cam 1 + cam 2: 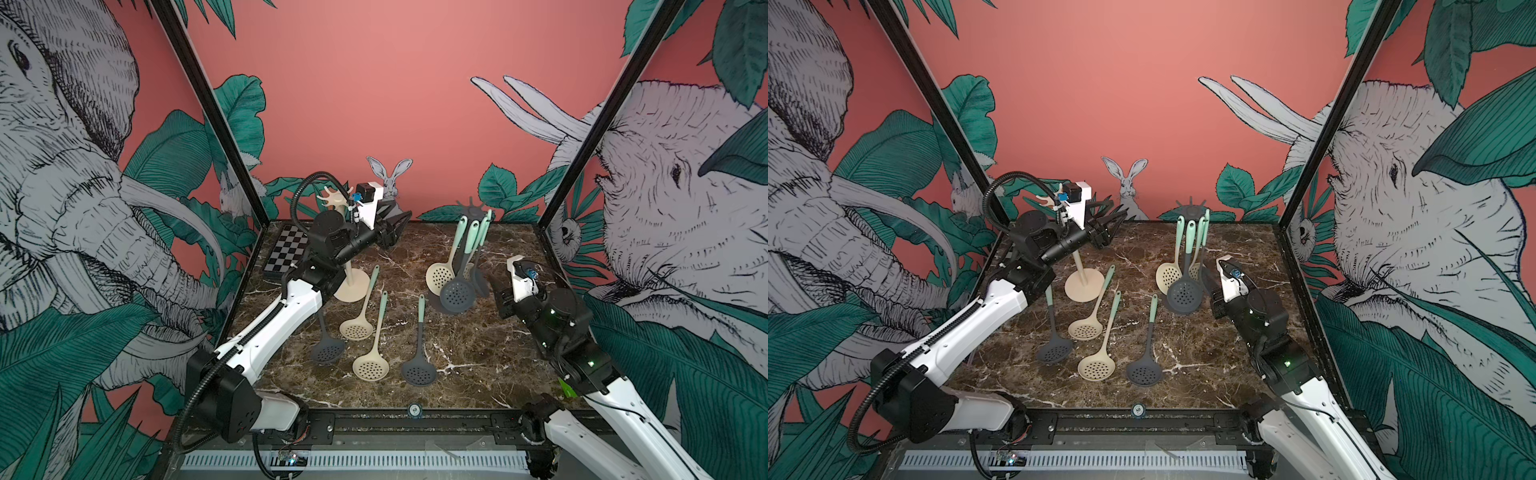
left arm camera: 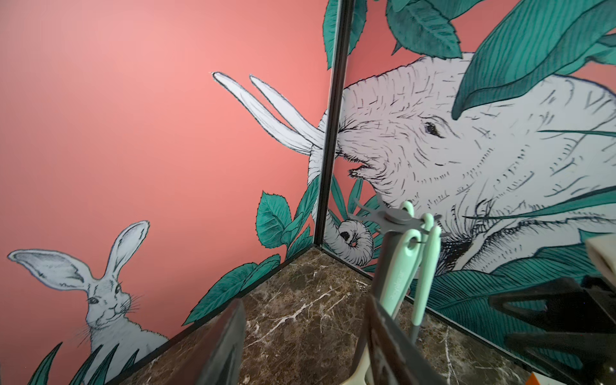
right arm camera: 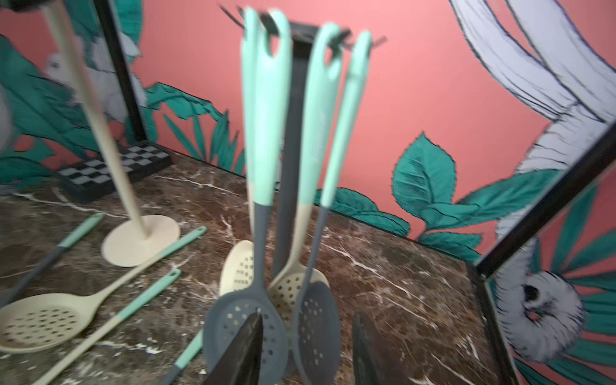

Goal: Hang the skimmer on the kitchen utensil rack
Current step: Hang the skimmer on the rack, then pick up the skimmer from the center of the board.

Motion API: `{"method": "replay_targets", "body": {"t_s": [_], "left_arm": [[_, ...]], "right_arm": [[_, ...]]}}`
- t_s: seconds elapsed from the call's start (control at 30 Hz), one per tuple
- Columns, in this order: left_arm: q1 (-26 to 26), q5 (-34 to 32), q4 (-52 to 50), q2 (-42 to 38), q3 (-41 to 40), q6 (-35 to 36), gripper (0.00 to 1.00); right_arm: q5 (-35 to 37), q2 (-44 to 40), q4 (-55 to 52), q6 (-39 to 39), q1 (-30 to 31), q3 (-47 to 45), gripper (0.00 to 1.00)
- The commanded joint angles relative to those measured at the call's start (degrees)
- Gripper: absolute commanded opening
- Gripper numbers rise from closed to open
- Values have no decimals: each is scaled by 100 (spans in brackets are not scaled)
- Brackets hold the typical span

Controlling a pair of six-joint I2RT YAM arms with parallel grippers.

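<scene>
Dark jaws on my right gripper (image 3: pixel 306 333) stood apart and empty, just short of the grey skimmer (image 1: pixel 457 296), which hung by its handle eye from the dark rack (image 1: pixel 471 206) beside 3 others (image 1: pixel 440 275). My left gripper (image 2: pixel 305 310) was parted, empty, held high by the beige rack (image 1: pixel 353 286), clear of the work.

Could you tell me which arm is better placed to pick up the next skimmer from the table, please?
Probably right: the right hand, open, sits lower than the left, beside the dark rack, to the right of the dark skimmer lying mid-table. The left hand is open but raised high at the back.
</scene>
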Motion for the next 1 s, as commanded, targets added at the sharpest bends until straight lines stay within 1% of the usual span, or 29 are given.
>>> {"method": "replay_targets", "body": {"t_s": [0.0, 0.13, 0.23, 0.3, 0.37, 0.6, 0.7, 0.87, 0.9, 0.97], "left_arm": [[20, 430, 342, -486, 195, 73, 60], [26, 284, 410, -890, 79, 108, 60], [27, -130, 218, -1245, -49, 233, 60], [26, -525, 126, -1516, -216, 282, 60], [22, -940, -50, -1759, -354, 306, 61], [26, -2274, -372, -2770, -1202, 460, 62], [27, -2967, -471, -3235, -1588, 557, 62], [44, -4389, -766, -3774, -2125, 749, 65], [59, -4607, -846, -3816, -2194, 782, 65], [143, -4833, -953, -3855, -2330, 758, 66]], "right_arm": [[-994, 368, -101, 39, 186, 320, 44], [-920, 825, 28, -206, 657, 506, 45], [-930, 1452, 88, -424, 1201, 778, 46], [-1006, 1952, 237, -530, 1544, 934, 47], [-1269, 2415, 492, -533, 1744, 1041, 48], [-2132, 3951, 1049, -467, 2133, 1556, 50], [-2267, 4482, 869, -617, 2274, 1882, 53], [-2681, 5422, 815, -729, 2497, 2410, 54], [-2740, 5639, 758, -794, 2566, 2535, 54], [-2804, 5997, 518, -954, 2687, 2835, 54]]}}
